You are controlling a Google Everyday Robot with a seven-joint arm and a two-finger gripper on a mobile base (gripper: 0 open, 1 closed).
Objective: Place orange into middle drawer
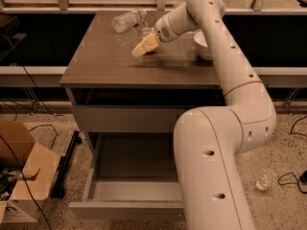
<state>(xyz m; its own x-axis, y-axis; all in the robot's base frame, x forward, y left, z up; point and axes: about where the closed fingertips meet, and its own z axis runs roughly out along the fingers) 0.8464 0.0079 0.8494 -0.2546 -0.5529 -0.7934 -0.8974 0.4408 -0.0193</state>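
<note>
While the arm (240, 80) reaches across the cabinet top (105, 61), the gripper (145, 45) is positioned close over the wooden surface and points downward at a slant. Whether the gripper is clenched or released cannot be told from this position. The orange cannot be made out near the jaws or elsewhere. A clear plastic bottle (128, 19) lies on its side just beyond the jaws, toward the rear edge. A white bowl (200, 44) stands behind the wrist, partly hidden by the arm. The middle drawer (129, 164) stands pulled out well below the jaws, its grey floor exposed.
</note>
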